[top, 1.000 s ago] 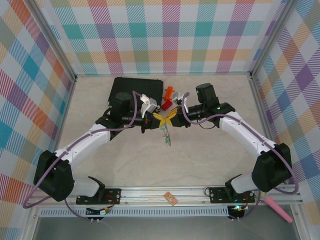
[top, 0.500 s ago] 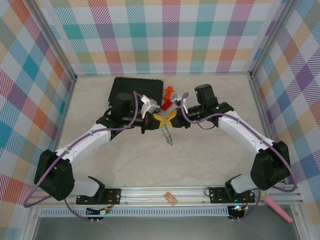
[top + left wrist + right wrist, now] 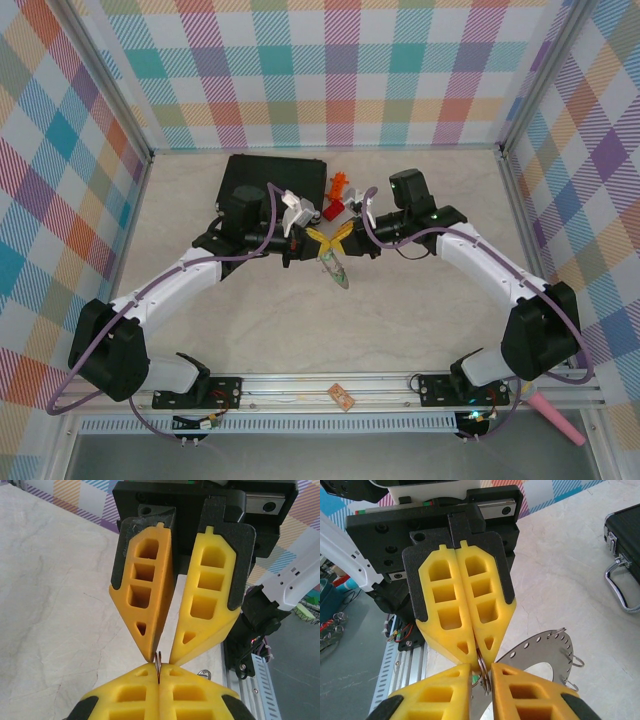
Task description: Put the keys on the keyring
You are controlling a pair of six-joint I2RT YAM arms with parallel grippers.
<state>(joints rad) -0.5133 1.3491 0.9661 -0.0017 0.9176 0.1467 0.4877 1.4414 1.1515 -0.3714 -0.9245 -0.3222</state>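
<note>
Grey keyring (image 3: 535,647) rim between meeting jaws; bare table (image 3: 420,320) in front, case and toys behind.

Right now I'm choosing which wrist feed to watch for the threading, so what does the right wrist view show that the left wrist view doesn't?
Right wrist view: the keyring as a flat grey plate with rim holes beside the fingertips, the black case with its metal handle, and the left gripper head-on. Left wrist view: the right gripper head-on, fingers in a narrow V. Both: the grippers tip to tip, the left one shut on a thin metal ring where they meet.
</note>
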